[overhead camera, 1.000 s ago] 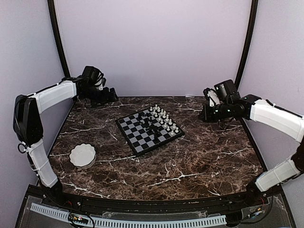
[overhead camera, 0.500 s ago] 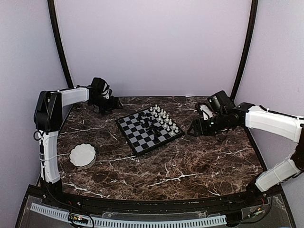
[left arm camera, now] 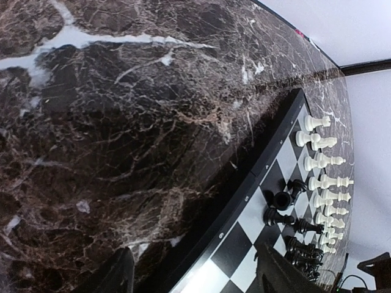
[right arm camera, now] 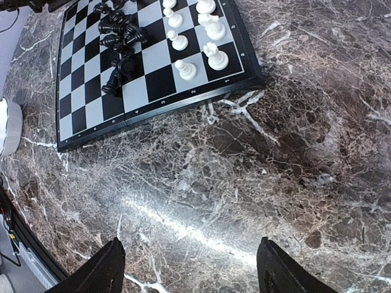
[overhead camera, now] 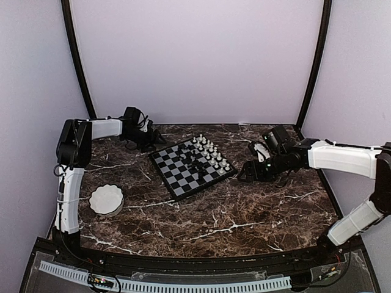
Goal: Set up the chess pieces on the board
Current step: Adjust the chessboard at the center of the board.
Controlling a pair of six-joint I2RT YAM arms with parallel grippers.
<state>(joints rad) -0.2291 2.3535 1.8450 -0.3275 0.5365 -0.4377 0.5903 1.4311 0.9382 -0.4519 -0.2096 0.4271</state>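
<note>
The board (overhead camera: 177, 174) lies angled at mid-table. White chess pieces (overhead camera: 211, 152) stand in two rows along its far right edge, and black chess pieces (overhead camera: 192, 160) lie heaped near its middle. My left gripper (overhead camera: 153, 139) hovers just off the board's far left side, open and empty. In its wrist view (left arm camera: 195, 281) the board's edge (left arm camera: 241, 247) runs between the fingers, with black pieces (left arm camera: 287, 207) and white pieces (left arm camera: 324, 183) beyond. My right gripper (overhead camera: 244, 173) sits by the board's right corner, open and empty (right arm camera: 192, 268) over bare marble. Ahead of it are the board (right arm camera: 85, 97), white pieces (right arm camera: 195, 49) and black pieces (right arm camera: 119, 36).
A white scalloped bowl (overhead camera: 106, 199) stands on the marble at the near left, and its rim (right arm camera: 6, 128) shows at the left edge of the right wrist view. Dark veined marble tabletop (overhead camera: 244, 213) stretches in front of the board. Curved black posts rise at the back corners.
The left gripper swung from the back left corner down toward the board's left side. The right gripper moved left to the board's right corner, and its jaws opened wide.
</note>
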